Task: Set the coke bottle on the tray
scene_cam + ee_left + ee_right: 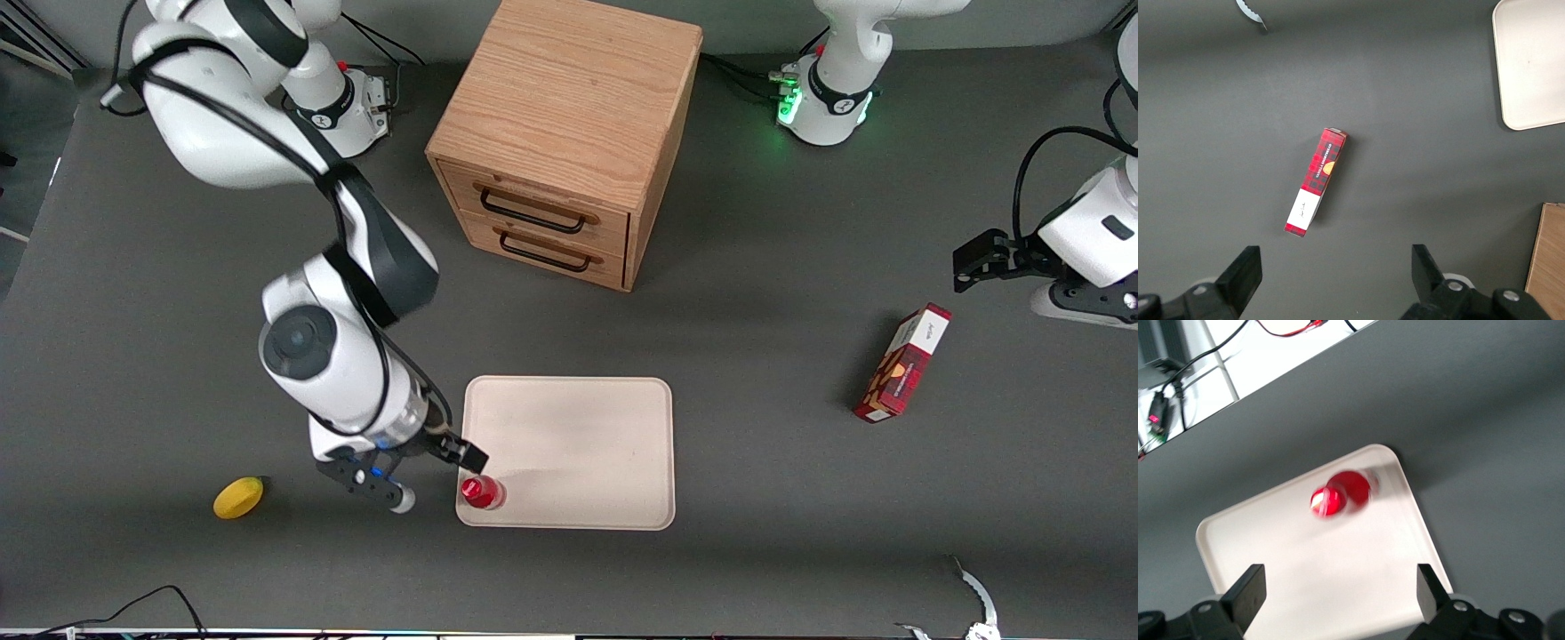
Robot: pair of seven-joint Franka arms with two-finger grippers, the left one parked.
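The coke bottle (483,492), small and red with a red cap, stands upright on the cream tray (578,444), in the tray's corner nearest the front camera at the working arm's end. My right gripper (436,480) is open and empty. It hovers high above the tray, far higher than the bottle and apart from it. In the right wrist view the bottle (1340,495) shows from above on the tray (1298,567), ahead of the open gripper (1340,590), with nothing between the fingers. A corner of the tray (1531,60) shows in the left wrist view.
A wooden two-drawer cabinet (560,133) stands farther from the front camera than the tray. A red-and-white snack box (901,363) lies toward the parked arm's end and also shows in the left wrist view (1316,181). A yellow fruit (238,497) lies beside the working arm.
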